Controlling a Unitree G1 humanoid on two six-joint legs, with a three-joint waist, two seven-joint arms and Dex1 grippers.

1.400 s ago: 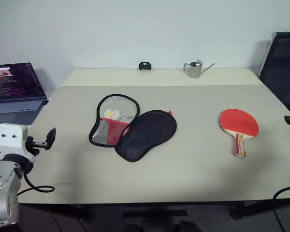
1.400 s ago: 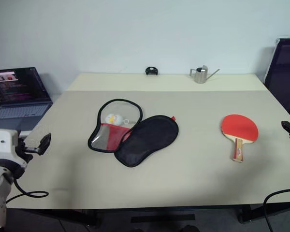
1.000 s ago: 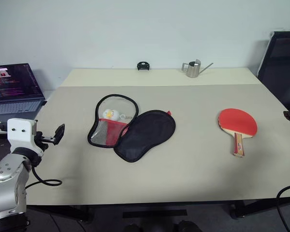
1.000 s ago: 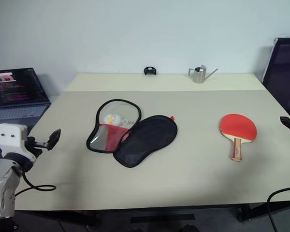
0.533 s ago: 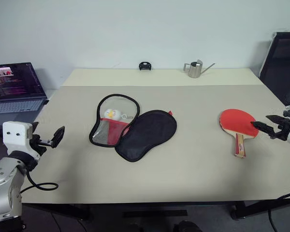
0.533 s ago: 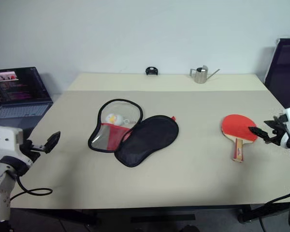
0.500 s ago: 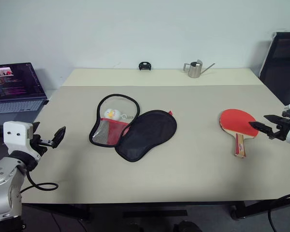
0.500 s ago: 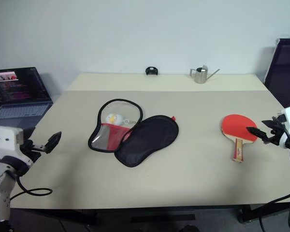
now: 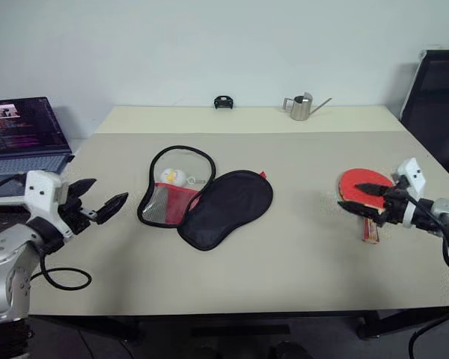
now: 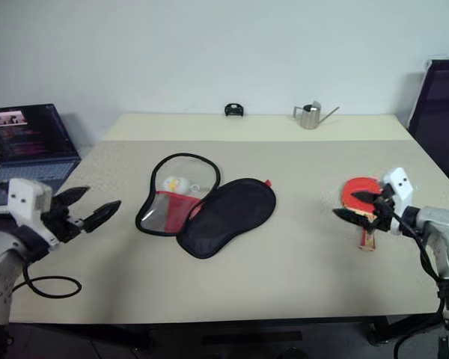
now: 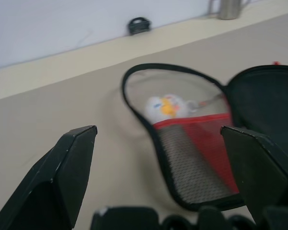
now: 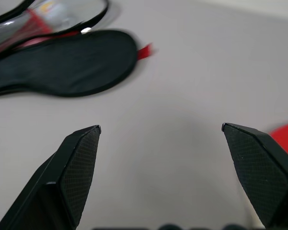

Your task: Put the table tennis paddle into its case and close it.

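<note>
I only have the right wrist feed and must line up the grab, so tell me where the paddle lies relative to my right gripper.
Observer: The table tennis paddle lies flat near the table's right edge; the right gripper, open, is over its red blade.
Operator: Give me the handle's direction.
Observer: The handle points toward the table's near edge, toward the robot.
Operator: Report the case's state.
Observer: The case lies unzipped mid-table, both halves spread flat, a small white-yellow ball charm resting inside the half on the robot's left.
Operator: Now the other arm.
Observer: The left gripper, open, hovers at the table's left edge, pointing toward the case.
</note>
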